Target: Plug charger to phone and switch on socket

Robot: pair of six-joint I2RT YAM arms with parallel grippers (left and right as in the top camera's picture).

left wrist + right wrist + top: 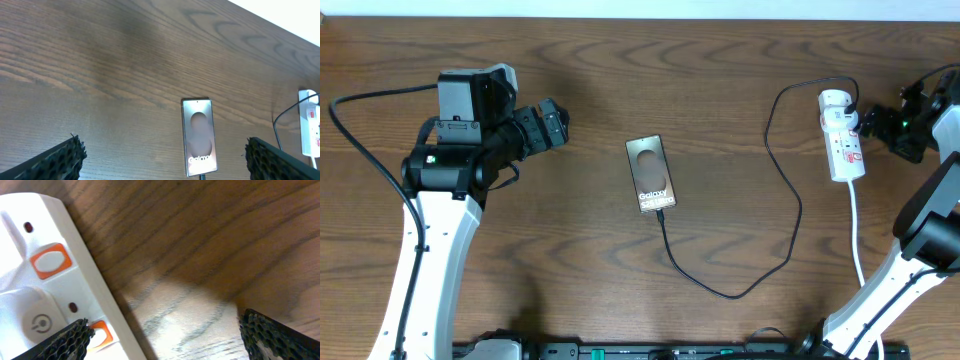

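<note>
Right hand, fingers spread, beside white socket; left hand, fingers spread, facing Galaxy phone mid-table, charger looping from its near end to the socket; dark wood-grain table, pale band beyond its far edge.

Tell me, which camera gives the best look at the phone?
The left wrist view: the phone appears whole and largest there. The overhead view shows it whole too, but smaller. The right wrist view misses it entirely.
</note>
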